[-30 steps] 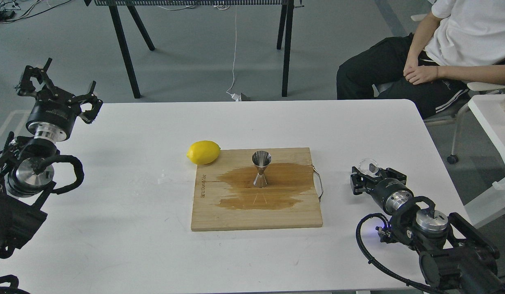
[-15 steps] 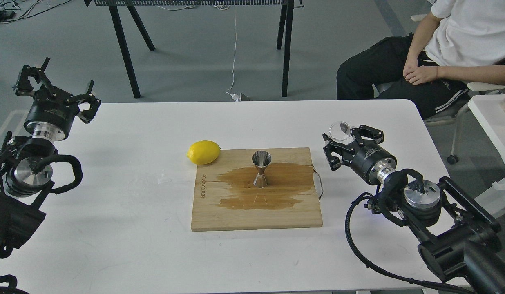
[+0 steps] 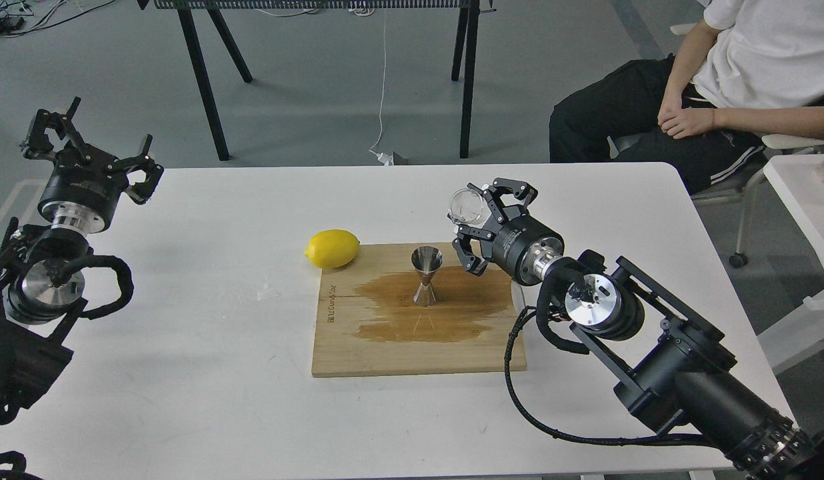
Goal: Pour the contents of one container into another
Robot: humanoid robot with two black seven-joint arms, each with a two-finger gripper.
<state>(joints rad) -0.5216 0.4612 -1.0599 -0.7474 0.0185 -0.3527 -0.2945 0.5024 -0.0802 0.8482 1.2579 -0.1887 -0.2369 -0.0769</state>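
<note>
Our right gripper was clamped on the one glass cup, raised beside the one jigger, which stood on the wet cutting board. One lemon lay nearby. Our left gripper was spread, empty. Earlier the cup was further right.

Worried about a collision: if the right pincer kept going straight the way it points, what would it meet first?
Probably nothing close: the right pincer, holding the glass cup, points up-left, seemingly passing above the jigger. Depth is unclear.
</note>
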